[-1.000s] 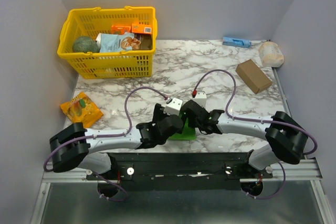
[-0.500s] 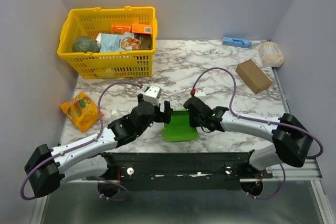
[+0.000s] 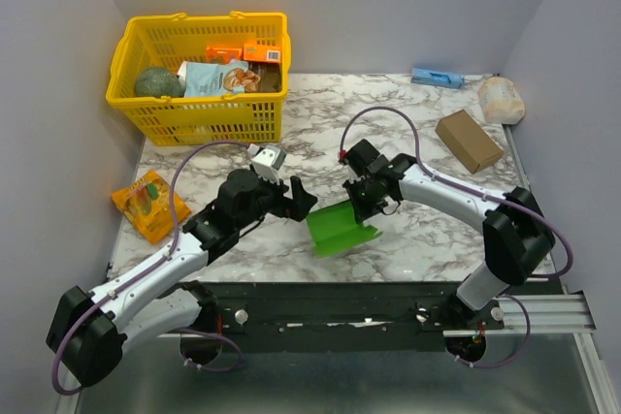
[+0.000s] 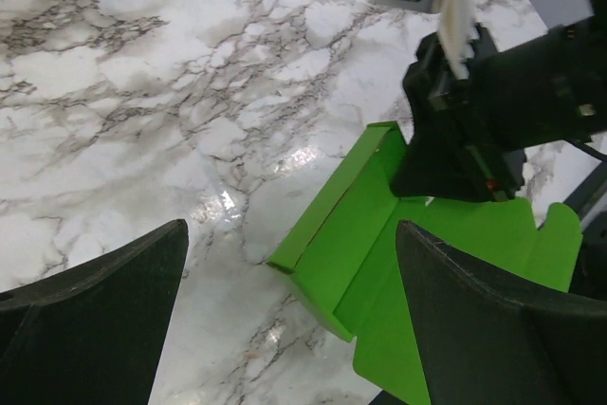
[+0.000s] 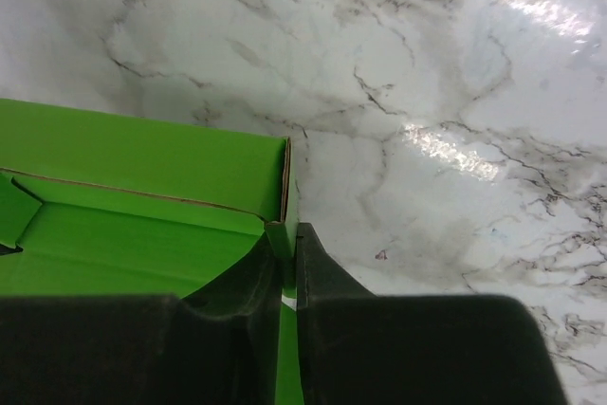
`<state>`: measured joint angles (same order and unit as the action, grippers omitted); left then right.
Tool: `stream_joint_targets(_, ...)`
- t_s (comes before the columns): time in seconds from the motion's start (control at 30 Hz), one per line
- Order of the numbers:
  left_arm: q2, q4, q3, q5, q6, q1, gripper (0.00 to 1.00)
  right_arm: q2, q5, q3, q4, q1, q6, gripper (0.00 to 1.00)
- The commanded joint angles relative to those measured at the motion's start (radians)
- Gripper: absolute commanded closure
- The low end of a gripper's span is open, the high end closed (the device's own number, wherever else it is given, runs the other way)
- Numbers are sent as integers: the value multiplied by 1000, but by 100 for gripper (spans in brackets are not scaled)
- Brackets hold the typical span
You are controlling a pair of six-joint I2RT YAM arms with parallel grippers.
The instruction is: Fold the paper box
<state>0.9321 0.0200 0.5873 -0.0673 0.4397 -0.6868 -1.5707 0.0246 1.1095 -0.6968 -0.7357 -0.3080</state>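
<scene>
The paper box (image 3: pixel 340 229), bright green creased card, lies part-open near the table's front middle, with one long wall raised. My right gripper (image 3: pixel 370 208) is shut on the box's right end wall. In the right wrist view the fingers (image 5: pixel 287 246) pinch that thin green wall (image 5: pixel 142 173) between them. My left gripper (image 3: pixel 299 199) hovers wide open just left of the box, holding nothing. In the left wrist view the box (image 4: pixel 360 234) lies between and beyond the open left gripper (image 4: pixel 292 234), and the right gripper (image 4: pixel 460 154) stands on its far side.
A yellow basket (image 3: pixel 209 118) with groceries stands at the back left. An orange packet (image 3: pixel 148 203) lies at the left edge. A brown cardboard box (image 3: pixel 469 140), a white bag (image 3: pixel 501 100) and a blue item (image 3: pixel 437 77) sit at the back right.
The left arm has risen and moved a little to the left, its jaws wide. The right arm has lifted a little and the box has turned and tilted with it.
</scene>
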Motion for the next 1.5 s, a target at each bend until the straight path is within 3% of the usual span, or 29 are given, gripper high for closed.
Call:
stream_joint_targets(0.0,48,73,-32,-149,25,10,1,-106,126,102,-190,19,156,79)
stream_joint_targets(0.23,93,113,-79,-118,31,15,1,-304,95,329,-299,27,196,71)
stream_joint_targets(0.33,97,127,-92,-111,27,16,1,-318,75,378,-306,33,173,56)
stream_joint_targets(0.37,99,150,-102,-109,27,18,1,-307,63,404,-306,39,167,40)
stream_joint_targets(0.47,119,182,-113,-106,24,18,1,-276,34,443,-305,64,132,29)
stream_joint_targets(0.57,152,211,-113,-115,27,16,1,-189,-11,463,-296,107,66,28)
stream_joint_targets(0.7,220,228,-96,-92,42,16,2,24,-18,324,-230,154,-54,28)
stream_joint_targets(0.83,284,245,-69,-51,70,18,2,333,-101,19,-214,180,-158,28)
stream_joint_targets(0.93,338,239,-34,-51,77,16,2,470,-118,-141,-222,187,-247,31)
stream_joint_targets(1.07,415,239,12,-71,97,16,2,651,68,-443,-146,176,-333,44)
stream_joint_targets(1.23,513,363,3,-137,143,18,8,675,149,-586,89,104,-471,45)
stream_joint_targets(1.47,573,529,-76,-213,235,16,13,460,198,-622,508,58,-551,44)
